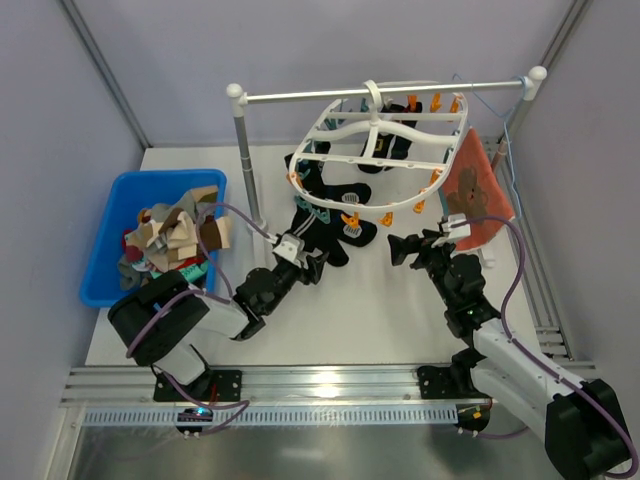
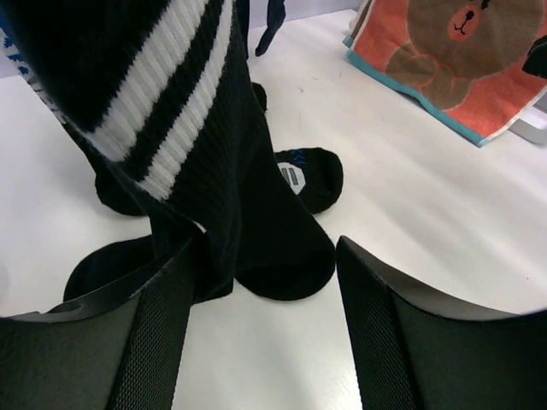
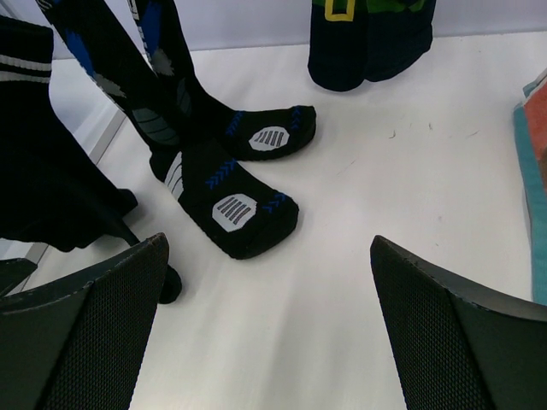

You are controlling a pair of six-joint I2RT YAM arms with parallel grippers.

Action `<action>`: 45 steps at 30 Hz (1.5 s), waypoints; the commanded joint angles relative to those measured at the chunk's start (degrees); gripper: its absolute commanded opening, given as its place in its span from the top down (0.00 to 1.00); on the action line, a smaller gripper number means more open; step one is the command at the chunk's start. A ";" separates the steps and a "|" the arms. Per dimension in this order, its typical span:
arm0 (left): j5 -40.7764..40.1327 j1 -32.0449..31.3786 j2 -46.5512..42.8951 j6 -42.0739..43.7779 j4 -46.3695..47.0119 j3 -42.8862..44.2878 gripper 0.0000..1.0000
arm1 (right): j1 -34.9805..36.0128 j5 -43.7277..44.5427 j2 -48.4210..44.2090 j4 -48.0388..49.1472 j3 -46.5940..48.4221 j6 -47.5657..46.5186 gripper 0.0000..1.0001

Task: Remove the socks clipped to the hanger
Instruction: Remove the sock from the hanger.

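Beneath the oval plastic hanger [image 1: 380, 127], left hand [image 2: 265, 252] and right hand [image 3: 269, 243] gape near ribbed socks [image 2: 248, 205].

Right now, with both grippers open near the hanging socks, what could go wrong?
The hanger hangs from the rail by one hook; a hard tug on the striped sock could tilt or unhook it. Several dark socks overlap ahead of the left gripper, so it may pinch more than one.

Overhead view, low wrist close-ups, shared socks [image 2: 256, 239]
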 commanded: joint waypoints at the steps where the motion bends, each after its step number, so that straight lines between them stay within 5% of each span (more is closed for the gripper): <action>1: -2.91 -1.29 1.27 2.21 14.75 2.33 0.37 | -0.10 -0.52 0.13 3.03 0.99 -0.50 0.00; 3: -6.31 -4.27 1.36 3.96 14.75 2.94 0.44 | -0.09 -0.60 0.13 3.03 0.99 -0.50 0.00; 10: -16.61 -11.66 -1.35 12.50 14.75 3.38 0.38 | -0.18 -1.31 0.65 3.03 1.16 -0.58 0.00; 29: -20.40 -13.95 -8.22 14.77 14.66 3.90 0.33 | -0.10 -2.71 2.50 3.03 1.95 -0.85 0.00; 35: -23.30 -15.54 -4.97 18.03 14.75 6.54 0.40 | -0.09 -3.15 2.50 3.03 1.95 -0.85 0.00; 42: -26.02 -15.45 -3.30 22.25 14.75 9.00 0.81 | -0.09 -6.84 3.20 4.43 1.78 -1.29 0.00; 45: -26.99 -15.45 -2.42 23.57 14.75 10.32 0.82 | -0.01 -9.65 4.25 5.75 1.78 -1.81 0.00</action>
